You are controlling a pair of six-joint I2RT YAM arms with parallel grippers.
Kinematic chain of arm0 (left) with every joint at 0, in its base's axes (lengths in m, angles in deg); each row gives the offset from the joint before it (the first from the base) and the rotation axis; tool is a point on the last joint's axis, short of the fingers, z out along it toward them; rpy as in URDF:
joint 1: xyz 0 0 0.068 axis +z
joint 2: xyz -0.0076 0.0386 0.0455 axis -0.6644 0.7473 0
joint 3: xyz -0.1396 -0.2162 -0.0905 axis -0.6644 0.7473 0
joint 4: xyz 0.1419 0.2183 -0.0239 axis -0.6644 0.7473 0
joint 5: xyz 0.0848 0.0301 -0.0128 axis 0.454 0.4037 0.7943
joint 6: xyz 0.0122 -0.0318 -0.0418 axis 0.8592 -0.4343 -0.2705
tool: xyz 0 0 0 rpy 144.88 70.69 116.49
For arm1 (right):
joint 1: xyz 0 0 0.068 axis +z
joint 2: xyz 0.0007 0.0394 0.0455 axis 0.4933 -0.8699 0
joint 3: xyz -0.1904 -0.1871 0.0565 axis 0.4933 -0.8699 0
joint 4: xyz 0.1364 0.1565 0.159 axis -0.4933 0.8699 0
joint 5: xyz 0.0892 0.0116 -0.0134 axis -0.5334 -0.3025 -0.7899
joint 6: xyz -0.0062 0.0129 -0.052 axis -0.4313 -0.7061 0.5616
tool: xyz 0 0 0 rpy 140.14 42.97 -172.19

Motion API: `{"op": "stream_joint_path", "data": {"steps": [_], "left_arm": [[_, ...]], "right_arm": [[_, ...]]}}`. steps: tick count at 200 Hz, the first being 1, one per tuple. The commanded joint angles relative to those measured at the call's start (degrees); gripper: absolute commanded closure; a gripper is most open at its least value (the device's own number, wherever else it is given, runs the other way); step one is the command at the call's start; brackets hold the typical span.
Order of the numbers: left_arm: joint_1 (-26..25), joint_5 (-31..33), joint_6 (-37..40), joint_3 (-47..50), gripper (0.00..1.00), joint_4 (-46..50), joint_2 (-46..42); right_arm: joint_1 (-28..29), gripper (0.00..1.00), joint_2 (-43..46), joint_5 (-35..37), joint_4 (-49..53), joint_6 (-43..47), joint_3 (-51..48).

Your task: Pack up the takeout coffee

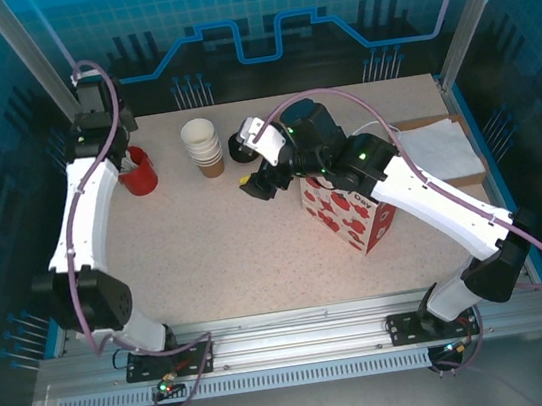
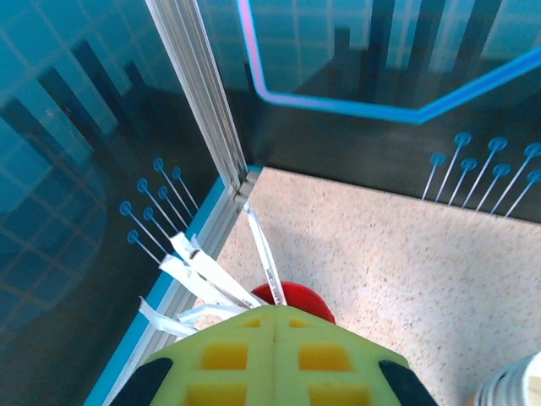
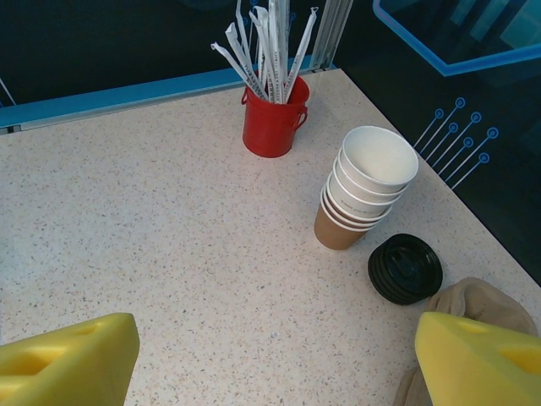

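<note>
Where the view is blocked: the right arm [image 1: 421, 192] crosses over the top of the strawberry-print bag [image 1: 346, 218] in the overhead view, so the bag's mouth is hidden.
Takeout coffee: cannot be picked out for certain. A pale tan rounded shape [image 3: 473, 304] sits just beside a black lid [image 3: 405, 268] in the right wrist view. The picture's edge cuts it off, and it lies partly behind one yellow finger.
Pointing and long axis: cannot tell.
Right gripper [image 3: 270, 347]: jaws spread wide, with only bare tabletop between them. It hovers near the stack of lidless paper cups [image 3: 368, 186].
Left gripper [image 2: 275, 326]: fingers pressed together with nothing held, above the red pot of wrapped straws [image 2: 296, 296] near the table's far left corner.
Surface: speckled beige tabletop [image 1: 206, 242] with a blue edge.
Room: blue circuit-pattern panels and aluminium posts stand around the table.
</note>
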Motion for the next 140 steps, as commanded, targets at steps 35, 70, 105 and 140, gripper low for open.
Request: {"op": "stream_joint_path", "data": {"steps": [35,70,105,140], "left_arm": [[3.47,-3.68,-2.55,-4.16,0.84,2.11,7.97],[4.08,-7.02,-4.15,-6.13,0.65,4.52,9.49],[4.19,-9.75,-5.48,-4.14,0.56,5.73,6.8],[5.02,-9.39,-7.24,3.12,0.46,2.86,0.16]], "right_arm": [[-0.99,0.14,0.74,0.38,1.06,-0.72,-0.61],[-1.29,0.14,0.39,0.19,1.35,-0.68,-0.39],[-1.59,0.14,-0.07,-0.21,1.53,-0.63,-0.53],[-1.72,0.14,-0.39,-1.19,1.48,-1.05,-0.61]]}}
